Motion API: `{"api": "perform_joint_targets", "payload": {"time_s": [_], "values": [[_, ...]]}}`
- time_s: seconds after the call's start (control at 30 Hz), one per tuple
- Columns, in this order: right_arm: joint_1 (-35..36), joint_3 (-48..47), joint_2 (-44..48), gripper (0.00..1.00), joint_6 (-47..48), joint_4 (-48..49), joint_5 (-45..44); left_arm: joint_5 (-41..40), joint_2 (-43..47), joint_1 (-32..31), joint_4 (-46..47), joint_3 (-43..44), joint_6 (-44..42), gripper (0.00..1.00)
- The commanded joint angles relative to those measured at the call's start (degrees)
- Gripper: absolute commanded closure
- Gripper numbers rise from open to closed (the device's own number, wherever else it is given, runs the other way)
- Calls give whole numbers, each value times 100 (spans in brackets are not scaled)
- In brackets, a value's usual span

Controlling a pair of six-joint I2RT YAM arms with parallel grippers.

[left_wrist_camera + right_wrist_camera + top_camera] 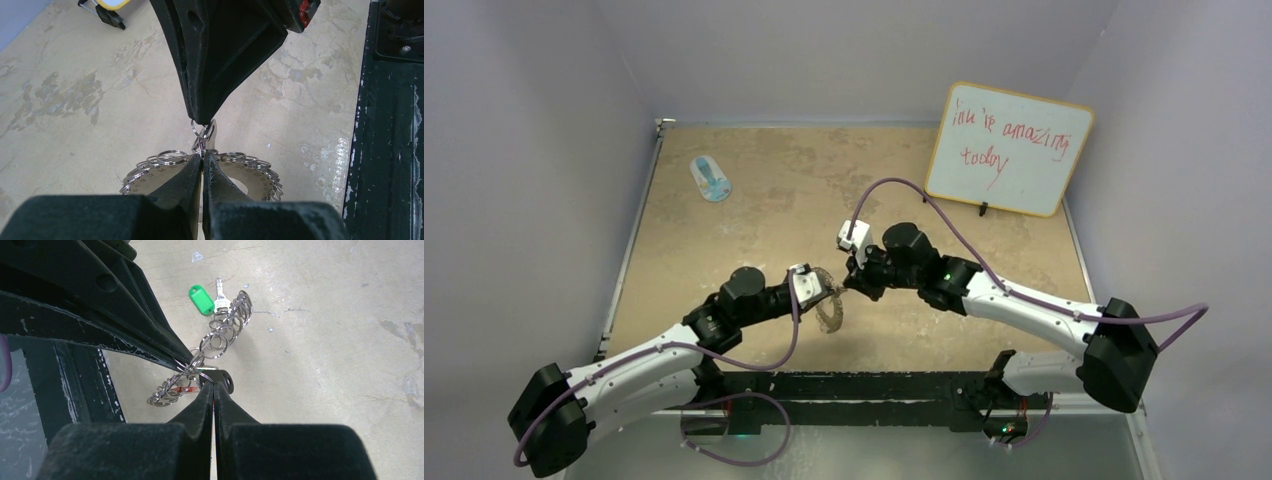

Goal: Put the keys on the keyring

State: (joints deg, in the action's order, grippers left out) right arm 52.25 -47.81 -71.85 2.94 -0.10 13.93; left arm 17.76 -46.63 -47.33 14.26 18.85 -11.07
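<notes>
Tool meets keyring (pixel 150 179).
My left tool (pixel 202 159) clamps it steady; my right tool (pixel 213 386) is closed on a loop.

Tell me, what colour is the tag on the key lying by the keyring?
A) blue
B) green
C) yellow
B: in the right wrist view, the key by the ring has a green tag.

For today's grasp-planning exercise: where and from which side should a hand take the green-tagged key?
Probably the green tag, pinched across its width from the side away from the keyring: it is bulkier than the blade, which sits by the loops.
</notes>
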Motion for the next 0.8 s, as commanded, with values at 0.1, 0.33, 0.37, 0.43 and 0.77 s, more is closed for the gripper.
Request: {"api": "perform_joint_targets", "payload": {"time_s": [0.1,0.33,0.37,0.43,0.77], "values": [[-2,171,378,89,-42,302,-310,125,248,-16,450,-64,114,100],[1,582,1022,51,-36,944,-354,153,371,-18,450,-99,76,100],[4,656,1124,51,29,1110,-374,164,388,-16,454,-101,64,100],[1,843,1314,50,168,1430,-320,202,423,-19,459,-114,34,100],[1,1988,2114,54,1406,3025,1010,695,546,-21,619,-210,-60,100]]}}
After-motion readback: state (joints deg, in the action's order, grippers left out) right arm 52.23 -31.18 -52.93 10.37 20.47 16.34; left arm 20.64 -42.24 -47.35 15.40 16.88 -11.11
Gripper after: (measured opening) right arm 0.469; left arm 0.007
